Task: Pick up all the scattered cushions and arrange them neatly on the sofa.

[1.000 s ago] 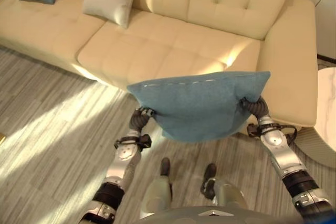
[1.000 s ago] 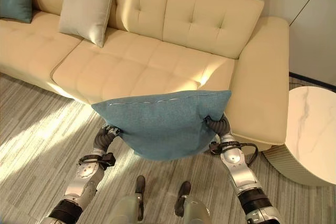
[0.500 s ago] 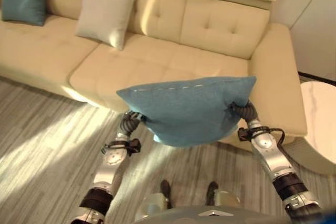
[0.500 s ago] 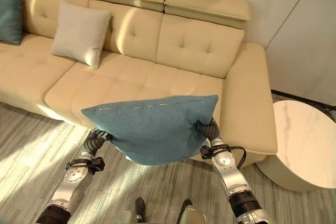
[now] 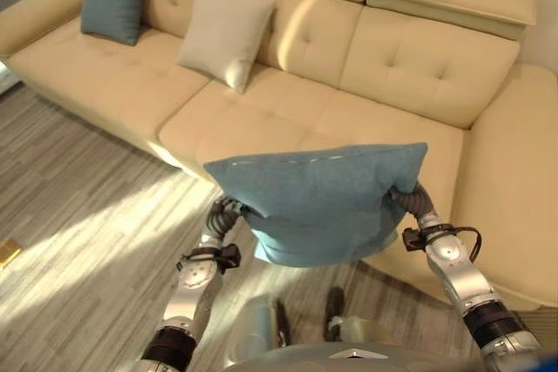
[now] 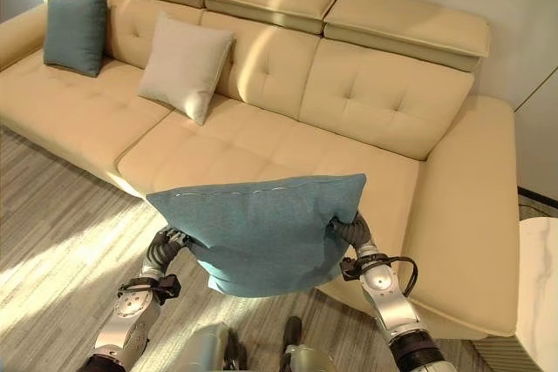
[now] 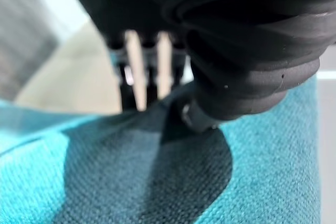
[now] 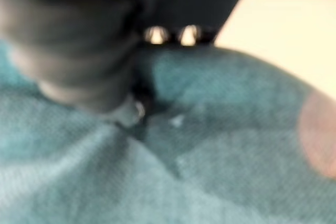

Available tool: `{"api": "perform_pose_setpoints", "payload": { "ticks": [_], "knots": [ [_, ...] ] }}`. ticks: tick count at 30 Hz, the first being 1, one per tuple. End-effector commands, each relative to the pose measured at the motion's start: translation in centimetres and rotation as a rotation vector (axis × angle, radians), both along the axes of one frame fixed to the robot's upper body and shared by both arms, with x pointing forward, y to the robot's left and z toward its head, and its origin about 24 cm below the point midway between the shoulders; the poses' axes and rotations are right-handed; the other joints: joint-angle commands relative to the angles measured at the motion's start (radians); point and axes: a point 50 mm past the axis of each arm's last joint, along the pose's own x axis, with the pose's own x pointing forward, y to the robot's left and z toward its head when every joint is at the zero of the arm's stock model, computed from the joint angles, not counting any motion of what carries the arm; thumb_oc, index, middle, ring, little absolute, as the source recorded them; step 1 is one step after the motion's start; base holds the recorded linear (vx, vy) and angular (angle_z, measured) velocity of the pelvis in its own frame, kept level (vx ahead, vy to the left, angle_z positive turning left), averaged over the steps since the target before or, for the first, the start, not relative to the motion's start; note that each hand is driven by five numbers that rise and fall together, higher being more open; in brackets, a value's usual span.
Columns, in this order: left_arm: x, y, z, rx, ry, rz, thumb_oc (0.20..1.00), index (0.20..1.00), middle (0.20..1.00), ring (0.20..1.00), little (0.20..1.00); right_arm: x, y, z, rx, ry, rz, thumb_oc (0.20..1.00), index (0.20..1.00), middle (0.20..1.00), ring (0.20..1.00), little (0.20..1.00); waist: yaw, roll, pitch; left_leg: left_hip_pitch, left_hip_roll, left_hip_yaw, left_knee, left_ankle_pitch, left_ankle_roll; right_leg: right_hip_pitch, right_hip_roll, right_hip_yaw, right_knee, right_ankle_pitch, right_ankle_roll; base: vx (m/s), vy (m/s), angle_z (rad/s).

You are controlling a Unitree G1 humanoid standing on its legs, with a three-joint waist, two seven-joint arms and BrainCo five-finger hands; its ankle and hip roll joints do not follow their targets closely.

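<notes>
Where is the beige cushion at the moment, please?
In the left eye view the beige cushion leans against the sofa backrest, left of centre, to the right of the small teal cushion.

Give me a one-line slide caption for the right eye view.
Both hands hold a teal cushion up before the cream sofa, where a beige cushion and a second teal cushion lean against the backrest.

Silver-grey forearms with black bands, dark ribbed covers at both wrists. A black cable [image 5: 453,231] loops by the right wrist, lower right of the frame.
</notes>
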Motion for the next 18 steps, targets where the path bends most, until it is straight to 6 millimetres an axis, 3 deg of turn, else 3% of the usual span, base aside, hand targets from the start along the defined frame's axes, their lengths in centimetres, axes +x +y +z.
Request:
{"api": "perform_pose_setpoints", "payload": {
  "ticks": [1, 4, 6, 11, 12, 14, 18],
  "knots": [
    [2.8, -0.8, 5.5, 0.046, -0.270, -0.087, 0.200, 0.200, 0.200, 0.200, 0.200, 2.0, 0.2, 4.9, 0.063, -0.255, 0.001, 0.200, 0.200, 0.200, 0.200, 0.200, 0.010, -0.009, -0.058, 0.054, -0.049, -0.085, -0.280, 0.118, -0.017, 0.098, -0.029, 0.012, -0.011, -0.063, 0.161, 0.32, 0.132, -0.14],
    [2.5, -0.7, 5.4, 0.046, -0.269, -0.095, 0.200, 0.200, 0.200, 0.200, 0.200, 1.9, 0.5, 4.9, 0.054, -0.255, 0.023, 0.200, 0.200, 0.200, 0.200, 0.200, 0.018, -0.001, -0.083, 0.114, -0.033, -0.094, -0.353, 0.153, -0.017, 0.125, -0.023, 0.019, 0.003, -0.086, 0.169, 0.36, 0.179, -0.49],
    [2.4, -0.7, 5.6, 0.057, -0.274, -0.109, 0.200, 0.200, 0.200, 0.200, 0.200, 1.9, 0.8, 5.0, 0.045, -0.261, 0.036, 0.200, 0.200, 0.200, 0.200, 0.200, 0.024, -0.007, -0.091, 0.135, -0.041, -0.100, -0.333, 0.148, -0.009, 0.133, -0.044, 0.030, 0.031, -0.097, 0.173, 0.32, 0.224, -0.53],
    [2.9, -0.3, 6.4, 0.091, -0.298, -0.122, 0.200, 0.200, 0.200, 0.200, 0.200, 2.8, 2.5, 6.0, 0.053, -0.294, 0.092, 0.200, 0.200, 0.200, 0.200, 0.200, 0.033, -0.010, -0.085, 0.225, -0.055, -0.057, -0.318, 0.077, 0.043, 0.063, -0.118, 0.056, 0.238, -0.063, 0.220, 0.18, 0.203, -0.60],
    [3.0, -0.2, 6.7, 0.095, -0.306, -0.120, 0.200, 0.200, 0.200, 0.200, 0.200, 3.1, 2.9, 6.3, 0.065, -0.304, 0.102, 0.200, 0.200, 0.200, 0.200, 0.200, 0.035, -0.005, -0.082, 0.239, -0.053, -0.041, -0.323, 0.069, 0.047, 0.033, -0.132, 0.043, 0.262, -0.048, 0.223, 0.08, 0.185, -0.33],
    [3.1, 0.1, 7.0, 0.100, -0.322, -0.111, 0.200, 0.200, 0.200, 0.200, 0.200, 3.8, 3.6, 6.8, 0.073, -0.321, 0.119, 0.200, 0.200, 0.200, 0.200, 0.200, 0.045, 0.005, -0.079, 0.263, -0.048, -0.007, -0.320, 0.050, 0.047, 0.002, -0.174, -0.054, 0.219, -0.034, 0.220, 0.06, 0.111, -0.50],
    [3.0, 0.2, 7.0, 0.097, -0.326, -0.110, 0.200, 0.200, 0.200, 0.200, 0.200, 4.1, 3.7, 7.1, 0.075, -0.329, 0.123, 0.200, 0.200, 0.200, 0.200, 0.200, 0.045, 0.010, -0.088, 0.298, -0.053, 0.014, -0.334, 0.037, 0.046, 0.023, -0.181, -0.090, 0.154, -0.017, 0.228, 0.05, 0.023, -0.26]
  ]
}}
